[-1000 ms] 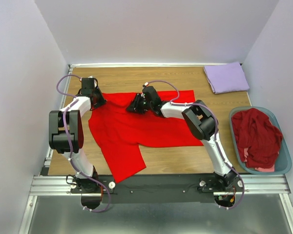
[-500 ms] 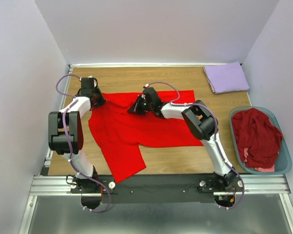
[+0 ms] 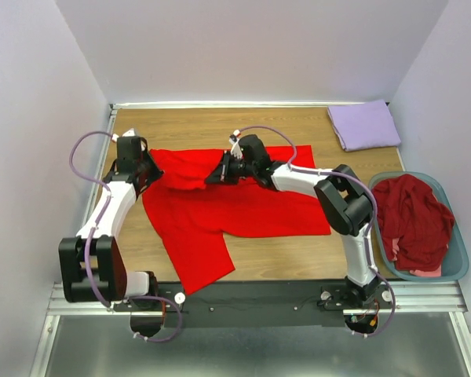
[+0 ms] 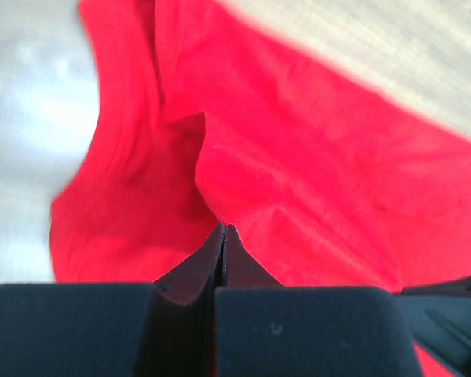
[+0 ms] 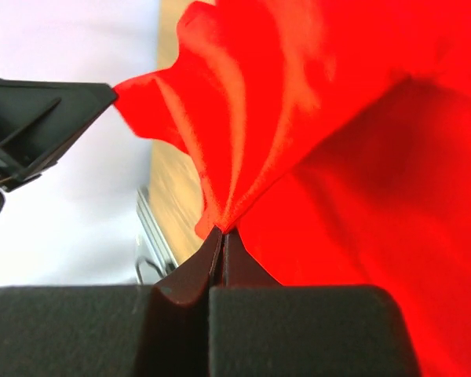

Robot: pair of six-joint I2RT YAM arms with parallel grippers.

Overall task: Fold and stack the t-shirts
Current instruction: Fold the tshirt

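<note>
Risks:
- The red t-shirt (image 3: 243, 208) is pinched by both arms. The left gripper (image 3: 151, 168) is closed tight on cloth toward the far-left corner of the table (image 3: 298, 259). The right gripper (image 3: 220, 173) is clamped on a bunched ridge of the same shirt, nearer the middle of the far side.
- In both wrist views only a thin fold is seen caught at the very fingertips. A slip is judged likely if the cloth is pulled taut between the arms or dragged against the wood.
- The two grips are set close together while most of the shirt lies flat and unsupported. If the edge is carried over unevenly, a skewed or doubled fold can be expected.
- The long flap toward the near edge may be left trailing and dragged out of line.

Look of the shirts:
- The red t-shirt is plain, bright and soft. It is spread over the left and middle of the table, flat in its near part, with the raised cloth rumpled into ridges between the grippers.
- A lavender t-shirt (image 3: 365, 124) is lying folded at the far-right corner.
- The maroon t-shirts (image 3: 412, 216) are heaped unfolded in a teal basket (image 3: 458, 271) at the right edge.
</note>
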